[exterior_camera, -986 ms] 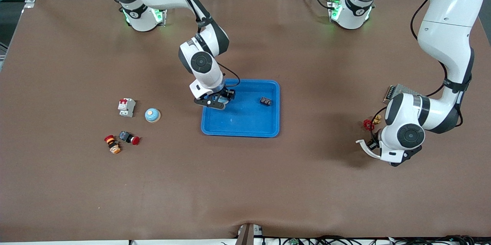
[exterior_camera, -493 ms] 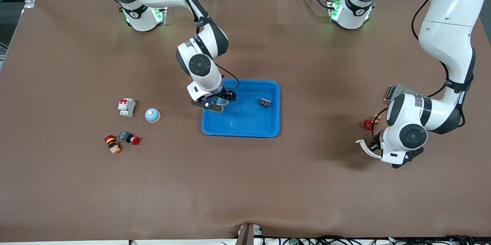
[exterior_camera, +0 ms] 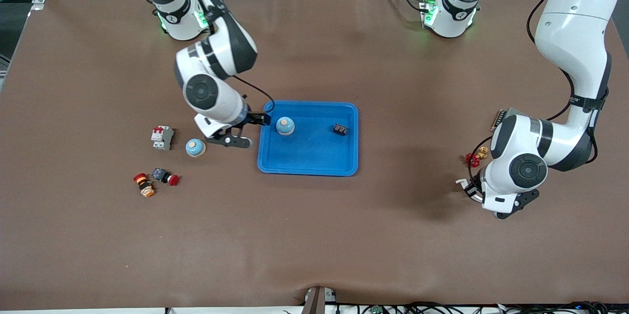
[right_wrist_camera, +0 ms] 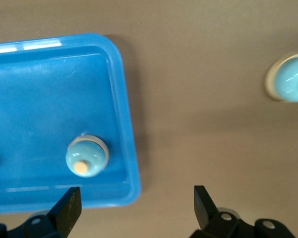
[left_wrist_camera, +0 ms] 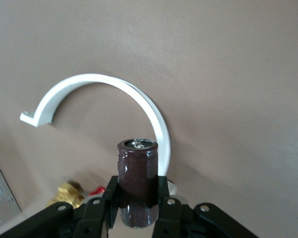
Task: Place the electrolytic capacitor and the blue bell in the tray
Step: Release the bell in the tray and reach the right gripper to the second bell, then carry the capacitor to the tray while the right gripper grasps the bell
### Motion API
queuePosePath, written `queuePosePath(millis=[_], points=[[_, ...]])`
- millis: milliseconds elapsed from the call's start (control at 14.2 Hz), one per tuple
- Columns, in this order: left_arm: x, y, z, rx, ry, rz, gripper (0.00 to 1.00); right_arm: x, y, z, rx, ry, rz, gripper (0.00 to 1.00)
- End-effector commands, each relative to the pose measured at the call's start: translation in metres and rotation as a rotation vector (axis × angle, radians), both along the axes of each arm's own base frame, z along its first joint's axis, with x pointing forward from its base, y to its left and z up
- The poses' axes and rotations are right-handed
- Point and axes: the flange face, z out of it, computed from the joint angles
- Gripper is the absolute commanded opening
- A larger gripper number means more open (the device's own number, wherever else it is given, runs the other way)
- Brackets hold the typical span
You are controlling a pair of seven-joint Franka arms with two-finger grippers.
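I see a bright blue tray (exterior_camera: 308,161) on the brown table (exterior_camera: 314,235). The bell (exterior_camera: 284,126) in it is light blue with a beige knob. The capacitor (left_wrist_camera: 137,181) is dark brown, its top silver. The curved piece (left_wrist_camera: 104,84) is white.

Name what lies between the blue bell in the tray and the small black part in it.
Nothing: in the front view, only bare tray floor separates the blue bell from the small black part.

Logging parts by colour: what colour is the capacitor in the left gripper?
Dark brown, with a silvery top; the capacitor shows best in the left wrist view.
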Motion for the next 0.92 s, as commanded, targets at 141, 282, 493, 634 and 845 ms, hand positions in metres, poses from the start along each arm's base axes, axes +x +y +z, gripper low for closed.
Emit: queuePosePath(millis=[141, 282, 493, 634, 845], points=[[-0.015, -0.083, 0.031, -0.068, -0.017, 0.110, 0.00, 0.012, -0.068, 0.032, -0.005, -0.010, 0.148, 1.00], [-0.025, -0.124, 0.041, -0.095, -0.031, 0.182, 0.00, 0.018, -0.089, 0.030, -0.002, -0.004, 0.177, 1.00], [-0.042, -0.177, 0.042, -0.100, -0.040, 0.227, 0.00, 0.020, -0.112, 0.020, -0.027, -0.005, 0.226, 1.00], [-0.056, -0.213, 0.040, -0.097, -0.051, 0.277, 0.00, 0.020, -0.118, 0.011, -0.072, -0.029, 0.256, 1.00], [-0.072, -0.259, 0.033, -0.130, -0.084, 0.333, 0.00, 0.030, -0.152, -0.003, -0.079, -0.072, 0.203, 1.00]])
